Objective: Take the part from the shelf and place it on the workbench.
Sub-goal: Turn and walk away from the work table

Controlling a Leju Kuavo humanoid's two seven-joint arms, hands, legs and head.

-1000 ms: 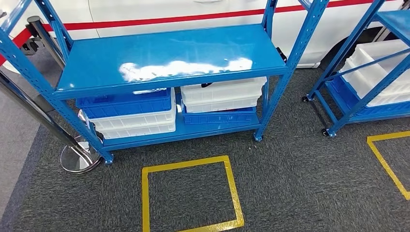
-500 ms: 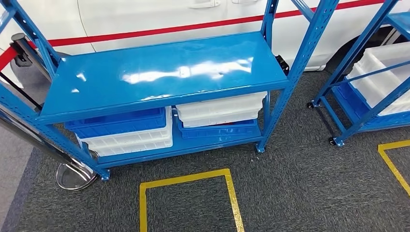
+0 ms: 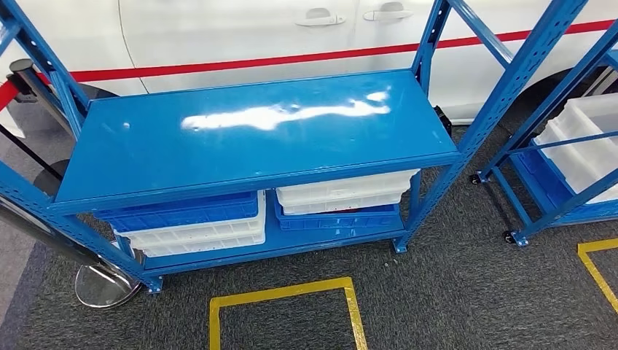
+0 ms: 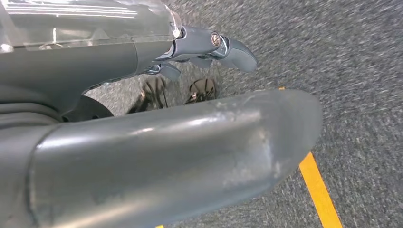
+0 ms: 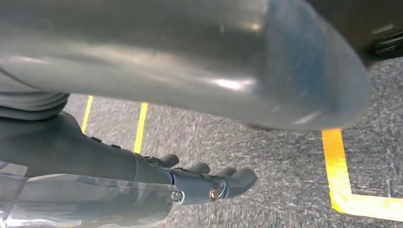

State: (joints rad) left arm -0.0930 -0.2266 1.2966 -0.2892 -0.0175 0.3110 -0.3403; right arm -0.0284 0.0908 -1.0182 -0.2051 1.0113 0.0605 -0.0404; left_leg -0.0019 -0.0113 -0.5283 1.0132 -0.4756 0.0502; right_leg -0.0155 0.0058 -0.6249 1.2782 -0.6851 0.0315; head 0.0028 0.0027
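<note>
1. The shelf is a blue metal rack with a glossy blue upper board, bare apart from a streak of glare. The part itself cannot be picked out: if it lies in a bin on the lower board, the upper board hides it.
2. On the lower board, toward its left end, a blue bin sits stacked on a white bin. Toward the right end the order is reversed: another white bin rests on a second blue bin. Both stacks sit mostly under the upper board's front edge.
3. The left hand hangs over the grey carpet, its thick thumb in the foreground and its darker fingers loosely extended and apart, with nothing in them.
4. The right hand likewise hangs above the carpet with its fingers stretched out and nothing held.
5. Yellow tape marks a square on the carpet just in front of the shelf's front edge.
6. Behind the shelf stands a white car with a red stripe along its side.
7. Off the shelf's right end is a second blue rack holding a white divided tray.
8. By the shelf's left front corner stands a barrier post with a chrome base.
</note>
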